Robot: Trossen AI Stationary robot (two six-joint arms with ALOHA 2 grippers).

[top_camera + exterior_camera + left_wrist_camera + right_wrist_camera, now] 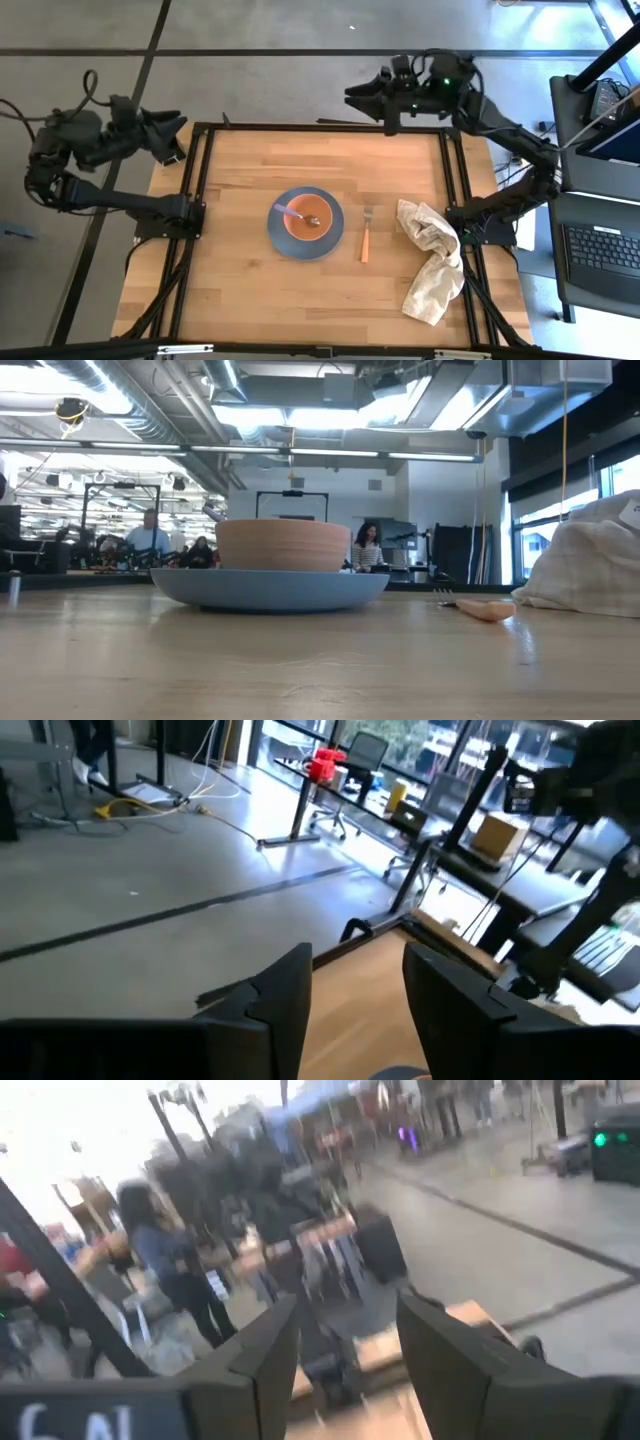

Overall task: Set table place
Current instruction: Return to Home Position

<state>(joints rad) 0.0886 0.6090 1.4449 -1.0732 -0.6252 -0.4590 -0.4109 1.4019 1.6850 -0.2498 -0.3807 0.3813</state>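
Observation:
A round blue plate (pixel 305 237) lies at the middle of the table (pixel 240 290). An orange bowl (pixel 308 217) stands on it, and a spoon with a lilac handle (pixel 290 212) rests in the bowl. A fork with an orange handle (pixel 365 240) lies flat on the table right of the plate. In the low view the plate (pixel 270 588), bowl (pixel 283 544) and fork (pixel 480 607) show too. My left gripper (pixel 178 140) hangs open above the table's far left corner. My right gripper (pixel 365 98) hangs open beyond the far edge. Both are empty.
An off-white cloth (pixel 432 260) lies crumpled at the table's right side, close to the fork; it also shows in the low view (pixel 590 565). People (pixel 150 538) are in the room beyond the table. A laptop (pixel 600 245) stands off the table's right edge.

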